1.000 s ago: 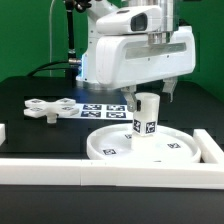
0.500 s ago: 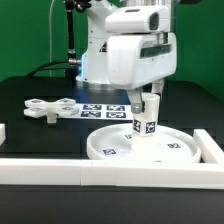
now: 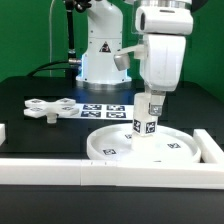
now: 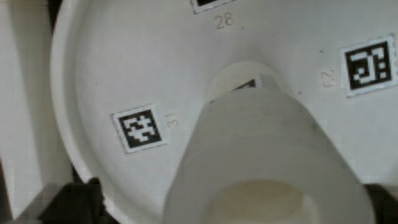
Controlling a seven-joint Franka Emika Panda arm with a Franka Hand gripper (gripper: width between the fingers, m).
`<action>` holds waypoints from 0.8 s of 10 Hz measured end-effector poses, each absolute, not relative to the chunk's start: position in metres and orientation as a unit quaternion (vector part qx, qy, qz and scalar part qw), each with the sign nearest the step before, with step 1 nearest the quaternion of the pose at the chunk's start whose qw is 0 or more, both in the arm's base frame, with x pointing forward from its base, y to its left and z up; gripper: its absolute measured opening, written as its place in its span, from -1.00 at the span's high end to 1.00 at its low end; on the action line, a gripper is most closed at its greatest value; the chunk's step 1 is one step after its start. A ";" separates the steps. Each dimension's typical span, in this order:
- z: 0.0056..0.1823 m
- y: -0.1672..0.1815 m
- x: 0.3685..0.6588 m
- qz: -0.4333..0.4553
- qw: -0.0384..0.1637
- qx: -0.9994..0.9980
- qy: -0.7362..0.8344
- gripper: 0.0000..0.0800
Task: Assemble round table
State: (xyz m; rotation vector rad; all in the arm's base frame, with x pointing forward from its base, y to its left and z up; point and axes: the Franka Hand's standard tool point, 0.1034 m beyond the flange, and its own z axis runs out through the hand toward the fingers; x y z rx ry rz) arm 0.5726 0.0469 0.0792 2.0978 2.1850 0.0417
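Note:
The white rimmed round disc (image 3: 108, 150) lies flat on the black table at the exterior view's right. The short cylindrical leg (image 3: 147, 120) stands upright at the disc's middle, with tags on its side. My gripper (image 3: 150, 98) hangs straight down over the leg's top with its jaws on either side of it; they look slightly apart from it, open. The wrist view looks down the leg (image 4: 267, 150) onto the disc (image 4: 125, 70) and three of its tags. The flat cross-shaped base (image 3: 47, 108) lies apart at the exterior view's left.
The marker board (image 3: 100, 110) lies behind the disc. A long white rail (image 3: 60, 172) runs along the front edge, another rail piece (image 3: 212, 146) stands at the exterior view's right, and a short piece (image 3: 3, 132) at its left.
The hand has turned about its vertical axis above the leg, from broadside to narrow side. The leg's tags and the disc show no movement.

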 end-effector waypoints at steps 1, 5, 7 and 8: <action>0.078 0.046 0.572 0.011 0.057 0.681 0.730 -0.62; 0.075 0.039 0.571 -0.003 0.063 0.615 0.786 -0.62; 0.075 0.039 0.571 -0.003 0.063 0.618 0.783 -0.23; 0.072 0.037 0.567 -0.010 0.058 0.619 0.783 -0.23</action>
